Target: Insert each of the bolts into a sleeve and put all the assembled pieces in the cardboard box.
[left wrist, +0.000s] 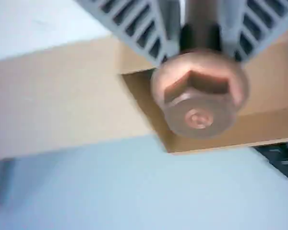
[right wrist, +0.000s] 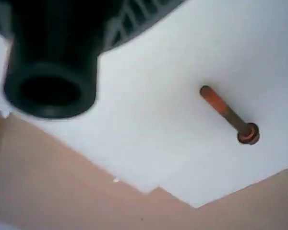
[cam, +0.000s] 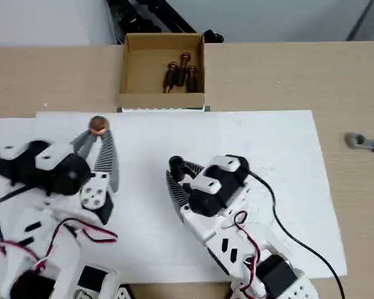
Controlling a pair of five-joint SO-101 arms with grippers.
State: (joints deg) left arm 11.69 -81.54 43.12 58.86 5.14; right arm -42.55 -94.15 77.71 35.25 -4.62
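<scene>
Copper bolt clamped in my left tool, head facing cardboard box | right tool grips sleeve, off right.

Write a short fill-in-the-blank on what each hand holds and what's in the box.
1. The left hand is shut on a copper-headed ___.
2. The right hand grips a black ___.
3. The box contains ___ assembled pieces.
Missing words: bolt; sleeve; three.
</scene>
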